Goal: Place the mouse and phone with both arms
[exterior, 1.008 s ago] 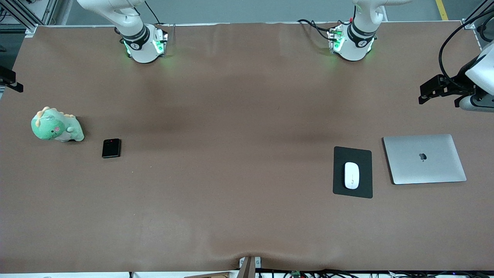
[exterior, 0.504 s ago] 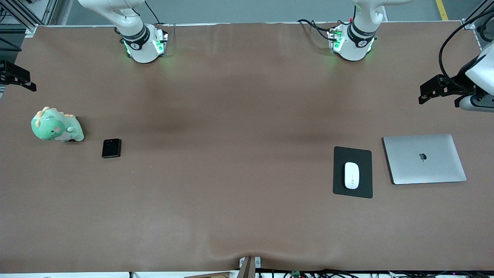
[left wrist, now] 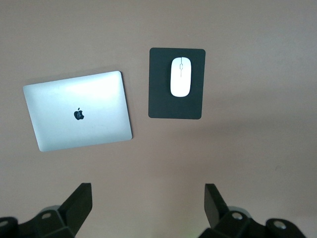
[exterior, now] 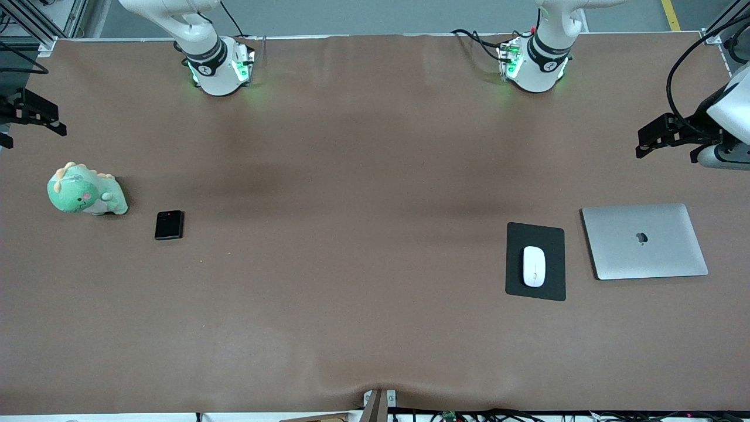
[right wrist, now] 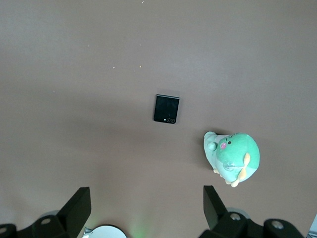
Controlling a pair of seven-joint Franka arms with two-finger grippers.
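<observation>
Mouse (exterior: 534,266) sits on the black pad (exterior: 551,237) beside the laptop (exterior: 644,241); phone (exterior: 169,225) lies near the green toy (exterior: 85,190). We see both the left gripper (left wrist: 148,201) and the right gripper (right wrist: 147,203) wide open, holding nothing, up high. Maybe all is placed, or maybe not, so we keep fingers wide and come straight down over each thing.

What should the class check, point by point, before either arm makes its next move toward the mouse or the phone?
1. Left pincer fingers apart: ok, wide open in the left wrist view.
2. Right pincer fingers apart: ok, wide open in the right wrist view.
3. Mouse free to grasp: ok, it lies alone on the black mouse pad, beside the closed laptop.
4. Phone free to grasp: ok, flat on the table, apart from the green plush toy.
5. Each arm at its own target's end: ok, left pincer toward the mouse's end, right pincer toward the phone's.
6. Placement spots marked: cannot tell, nothing shows them.
</observation>
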